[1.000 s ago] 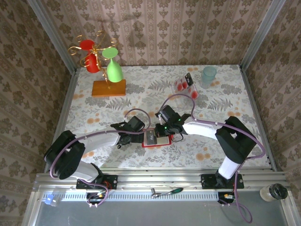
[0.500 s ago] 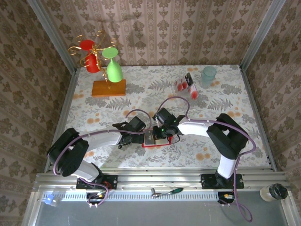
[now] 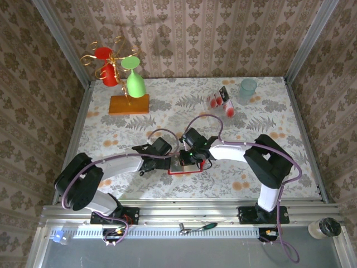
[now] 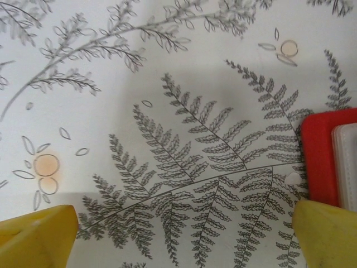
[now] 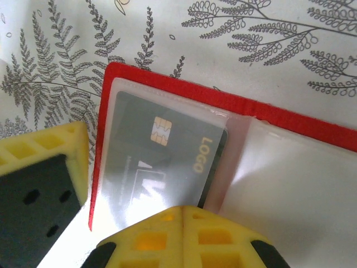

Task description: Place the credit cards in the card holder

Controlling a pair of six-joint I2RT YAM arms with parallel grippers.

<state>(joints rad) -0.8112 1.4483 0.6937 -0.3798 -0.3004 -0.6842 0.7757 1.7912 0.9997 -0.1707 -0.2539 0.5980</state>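
From overhead, the red wallet (image 3: 188,167) lies open on the fern-print tabletop (image 3: 111,134), toward 6 o'clock from its middle. The two arms meet over it. The left tool (image 3: 152,163) is at the wallet's 9 o'clock side and the right tool (image 3: 187,160) is on top of it. More cards (image 3: 218,100), pale with red rounds, stand in a clear rack (image 3: 226,96) at 1 o'clock. A teal cup (image 3: 247,89) is just beside them, and a cup stand (image 3: 120,75) is at 11 o'clock.

The overhead view hides what the tools are doing; the wrist cameras show it. The left wrist camera shows the left tool's yellow fingertips (image 4: 36,234) wide apart over bare cloth, holding nothing. The wallet's red edge is at 3 o'clock, just beside the right-hand tip.

The right wrist camera shows a dark card (image 5: 167,151) with a chip and gold lettering lying inside the wallet's clear pocket. Its 3 o'clock end sticks out a little past the pocket's mouth. The right tool's fingers are pressed together at 6 o'clock, over the card's near edge. Whether they pinch the card I cannot tell. A yellow-and-black piece (image 5: 42,167) sits at the wallet's 8 o'clock corner.
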